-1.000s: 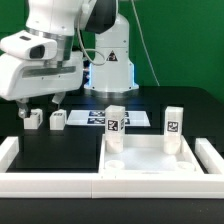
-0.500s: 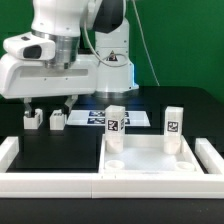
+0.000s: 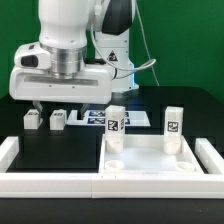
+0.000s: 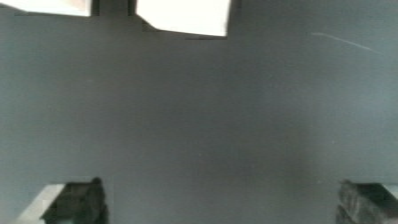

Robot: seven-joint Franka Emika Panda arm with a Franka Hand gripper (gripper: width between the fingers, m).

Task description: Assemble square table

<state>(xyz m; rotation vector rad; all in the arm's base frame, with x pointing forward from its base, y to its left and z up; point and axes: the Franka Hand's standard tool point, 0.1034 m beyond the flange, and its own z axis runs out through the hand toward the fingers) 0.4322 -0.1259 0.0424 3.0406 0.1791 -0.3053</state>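
The gripper (image 3: 56, 103) is held wide open and empty near the loose leg (image 3: 58, 120), which should be centred between the fingers before being clamped squarely.

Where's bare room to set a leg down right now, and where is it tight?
Freest: the black table patch bordered by the border rail, the tabletop and the two loose legs. The tabletop's floor between its two upright legs is also bare. Crowded: the far strip below the open pincer, with loose legs and marker board.
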